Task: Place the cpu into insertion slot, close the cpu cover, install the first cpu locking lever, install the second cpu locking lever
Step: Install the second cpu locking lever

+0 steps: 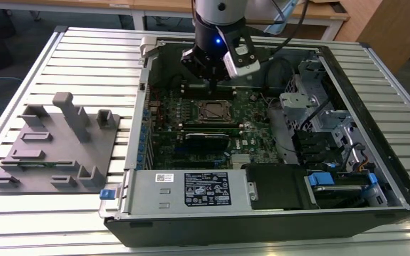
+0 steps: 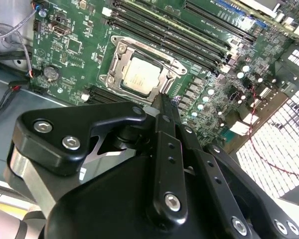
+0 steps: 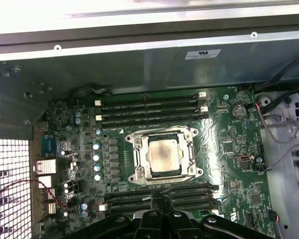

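Progress looks advanced: the small square silver-grey cpu (image 3: 163, 156) already lies in the dark square insertion slot (image 3: 137, 175) on the green motherboard (image 3: 239, 194), and the thin silvery cpu cover (image 3: 163, 137) seems closed around it. The black pincer (image 2: 162, 99) hovers just beside the slot, fingers together, holding nothing.

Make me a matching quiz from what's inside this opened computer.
Things:
1. cpu
2. cpu cover
3. green circuit board
4. grey tray

Descriptions:
A. lies on the slatted table, outside the case
B. silvery frame around the chip
C. dull silver square in the insertion slot
D. carries the long black memory slots

Pairs: 1-C, 2-B, 3-D, 4-A
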`<state>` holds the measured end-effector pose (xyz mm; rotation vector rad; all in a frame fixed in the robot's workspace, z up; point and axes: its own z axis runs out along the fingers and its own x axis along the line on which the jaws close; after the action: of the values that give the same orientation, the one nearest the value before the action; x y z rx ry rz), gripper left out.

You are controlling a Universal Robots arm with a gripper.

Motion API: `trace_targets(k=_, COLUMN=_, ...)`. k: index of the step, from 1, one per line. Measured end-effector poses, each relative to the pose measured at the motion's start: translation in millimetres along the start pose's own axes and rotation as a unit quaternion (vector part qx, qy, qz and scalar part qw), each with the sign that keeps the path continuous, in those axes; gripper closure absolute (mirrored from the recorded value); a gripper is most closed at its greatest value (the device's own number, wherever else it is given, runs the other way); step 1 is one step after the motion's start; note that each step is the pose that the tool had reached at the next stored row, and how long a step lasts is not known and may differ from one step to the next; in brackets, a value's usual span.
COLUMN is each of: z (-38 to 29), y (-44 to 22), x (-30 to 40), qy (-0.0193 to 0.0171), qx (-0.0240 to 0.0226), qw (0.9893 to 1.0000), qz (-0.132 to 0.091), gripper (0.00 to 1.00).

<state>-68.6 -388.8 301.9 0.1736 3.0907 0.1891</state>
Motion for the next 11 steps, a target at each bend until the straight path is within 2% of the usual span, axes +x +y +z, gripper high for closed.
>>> trace_targets(k=6, z=2.7, y=-0.3, x=0.1, qy=-0.0001, qx=0.0000, qw=1.0000, qz=0.000, gripper=0.89)
trace_targets(k=11, z=8.0, y=-1.0, x=0.3, qy=-0.0001, qx=0.0004, qw=1.0000, qz=0.000, gripper=0.89)
